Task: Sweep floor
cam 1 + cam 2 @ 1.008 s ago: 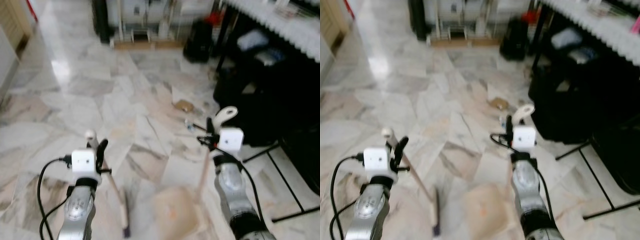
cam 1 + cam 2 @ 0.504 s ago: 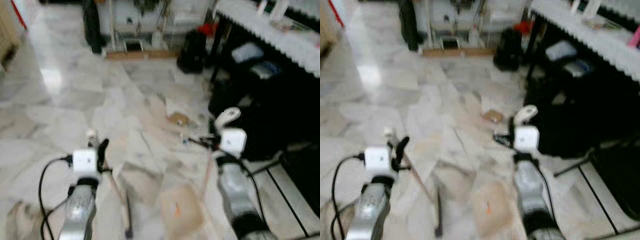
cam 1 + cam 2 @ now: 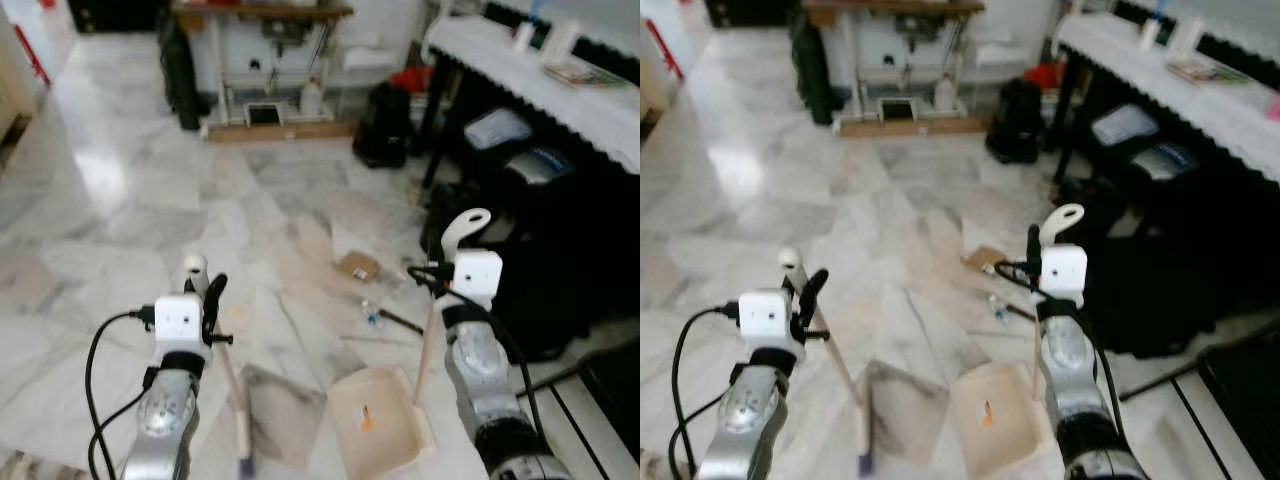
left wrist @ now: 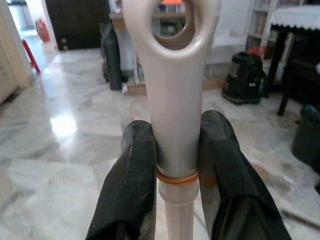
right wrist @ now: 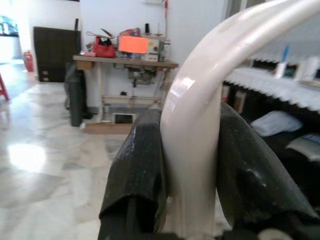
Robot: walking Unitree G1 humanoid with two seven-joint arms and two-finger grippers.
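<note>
- The left gripper (image 4: 175, 165) has its jaws closed tight on the broom handle (image 4: 172, 100), just below the handle's ringed end; both black fingers (image 4: 127, 185) press the cream shaft.
- In the head view the broom (image 3: 228, 400) slants down from that gripper toward 6 o'clock, its dark bristle end low on the marble floor (image 3: 130, 200).
- The right gripper (image 5: 192, 165) has its jaws clamped on the curved cream dustpan handle (image 5: 200, 115).
- The dustpan (image 3: 375, 420) rests on the floor at 5 o'clock, just beside the right arm, its thin stick rising to the gripper.
- Litter lies on the floor near the centre, toward 1 o'clock of the pan: a brown scrap (image 3: 358, 266) and small bits (image 3: 375, 316) beside it.
- A bench with a white lace cloth (image 3: 560, 90) stands at 2 o'clock, dark bags beneath it.
</note>
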